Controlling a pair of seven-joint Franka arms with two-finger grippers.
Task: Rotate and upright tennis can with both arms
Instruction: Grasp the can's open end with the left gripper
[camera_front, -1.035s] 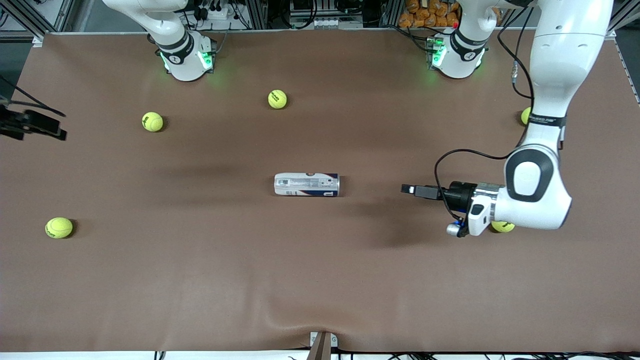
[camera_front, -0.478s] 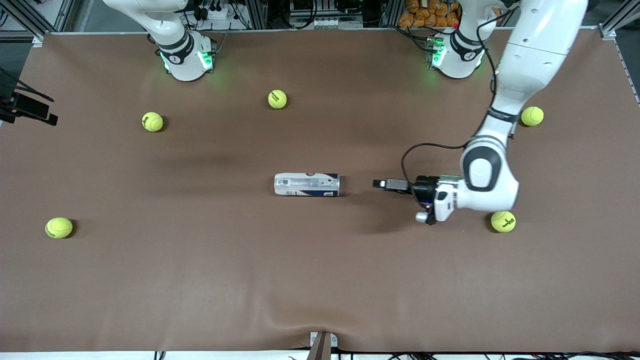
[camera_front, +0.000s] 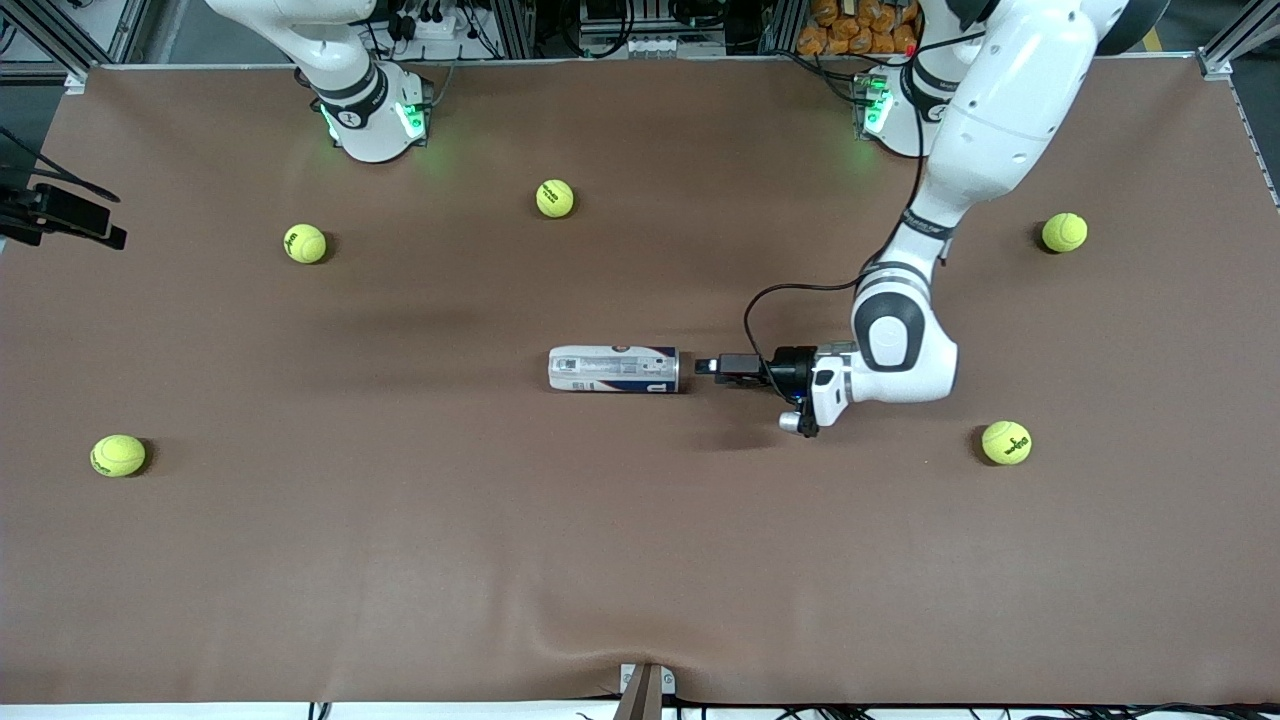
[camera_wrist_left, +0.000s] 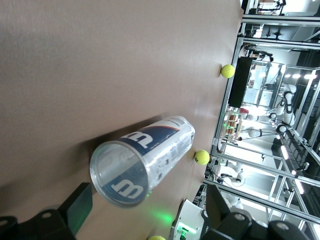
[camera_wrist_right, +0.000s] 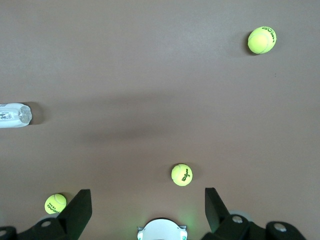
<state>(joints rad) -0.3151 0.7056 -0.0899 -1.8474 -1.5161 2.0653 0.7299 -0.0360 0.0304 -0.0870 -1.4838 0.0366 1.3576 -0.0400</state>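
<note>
Brown tabletop (camera_front: 400, 560) is carrying the tennis can (camera_front: 613, 369), lying on its side just ahead of the left gripper (camera_front: 706, 365). Left wrist view: spread fingers (camera_wrist_left: 80, 207) are flanking the can's open mouth, apart from it. Right wrist view: the right gripper (camera_wrist_right: 148, 212), fingers released, is hanging high, can well off to one side.

The left end effector (camera_front: 706, 365) has closed in beside the tennis can (camera_front: 613, 369).
</note>
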